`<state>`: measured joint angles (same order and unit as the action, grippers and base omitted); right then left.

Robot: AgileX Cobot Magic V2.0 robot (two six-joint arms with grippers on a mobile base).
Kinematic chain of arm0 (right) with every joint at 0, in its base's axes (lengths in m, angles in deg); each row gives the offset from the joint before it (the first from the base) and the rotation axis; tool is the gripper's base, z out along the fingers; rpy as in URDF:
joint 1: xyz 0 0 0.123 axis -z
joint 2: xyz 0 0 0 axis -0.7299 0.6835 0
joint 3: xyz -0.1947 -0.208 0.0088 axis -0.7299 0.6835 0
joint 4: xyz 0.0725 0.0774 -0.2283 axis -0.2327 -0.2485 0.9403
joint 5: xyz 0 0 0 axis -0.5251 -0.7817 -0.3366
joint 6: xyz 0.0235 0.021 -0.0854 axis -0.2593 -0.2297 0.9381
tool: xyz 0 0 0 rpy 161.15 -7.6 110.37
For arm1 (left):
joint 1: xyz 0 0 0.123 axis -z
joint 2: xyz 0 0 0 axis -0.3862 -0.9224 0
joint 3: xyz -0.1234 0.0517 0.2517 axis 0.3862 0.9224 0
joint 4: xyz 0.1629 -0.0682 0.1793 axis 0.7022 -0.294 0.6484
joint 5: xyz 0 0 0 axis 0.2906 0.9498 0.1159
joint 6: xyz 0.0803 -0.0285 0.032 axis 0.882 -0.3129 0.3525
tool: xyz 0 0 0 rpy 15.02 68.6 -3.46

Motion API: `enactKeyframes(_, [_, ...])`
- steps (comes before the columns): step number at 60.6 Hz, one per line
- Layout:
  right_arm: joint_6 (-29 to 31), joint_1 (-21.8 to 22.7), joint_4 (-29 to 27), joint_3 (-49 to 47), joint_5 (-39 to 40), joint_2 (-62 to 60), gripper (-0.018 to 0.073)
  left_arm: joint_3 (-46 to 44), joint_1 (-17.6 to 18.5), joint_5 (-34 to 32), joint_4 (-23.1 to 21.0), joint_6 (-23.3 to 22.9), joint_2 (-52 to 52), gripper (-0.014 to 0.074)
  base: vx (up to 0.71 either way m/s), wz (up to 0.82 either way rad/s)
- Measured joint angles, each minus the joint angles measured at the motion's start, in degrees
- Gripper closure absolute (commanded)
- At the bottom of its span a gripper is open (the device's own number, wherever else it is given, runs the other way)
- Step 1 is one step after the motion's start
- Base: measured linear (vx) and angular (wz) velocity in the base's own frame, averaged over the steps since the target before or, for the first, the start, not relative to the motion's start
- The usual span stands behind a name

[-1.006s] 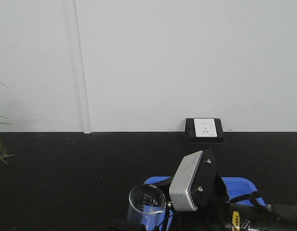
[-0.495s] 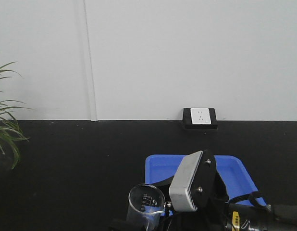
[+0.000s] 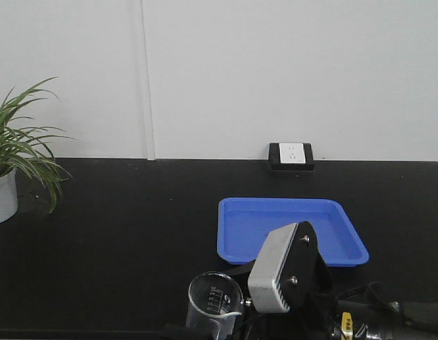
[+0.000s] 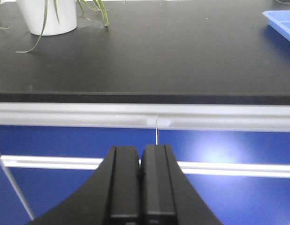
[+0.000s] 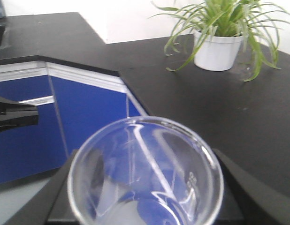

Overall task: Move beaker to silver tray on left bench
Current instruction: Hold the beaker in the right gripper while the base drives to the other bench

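Observation:
The clear beaker [image 3: 214, 301] with printed marks is held upright at the bottom of the front view, off the bench. My right gripper [image 3: 213, 327] is shut on it. In the right wrist view its round rim [image 5: 145, 173] fills the foreground between the two black fingers [image 5: 60, 192]. My left gripper [image 4: 141, 148] is shut with nothing in it, in front of the blue cabinet doors. A long black bench top [image 3: 120, 234] lies ahead; I cannot tell whether it is the left bench. The silver tray is out of view.
A blue plastic tray [image 3: 290, 230] lies on the bench right of centre. A potted plant [image 3: 6, 177] in a white pot stands at its left end. A wall socket [image 3: 291, 156] sits behind. Blue cabinet fronts [image 4: 65, 140] run under the bench edge, meeting at a corner [image 5: 121, 77].
The front view has drawn back from the wall: more bench top shows, the blue tray is now whole and the plant has come in at left. The beaker stays in my right gripper.

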<state>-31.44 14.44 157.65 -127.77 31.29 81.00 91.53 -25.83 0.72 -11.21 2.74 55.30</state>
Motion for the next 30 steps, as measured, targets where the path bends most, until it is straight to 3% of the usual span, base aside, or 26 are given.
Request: enactKeyframes(30, [0.00, 0.00, 0.00, 0.00, 0.02, 0.00, 0.0573, 0.00, 0.00, 0.00, 0.00, 0.00, 0.00, 0.0595, -0.30, 0.02])
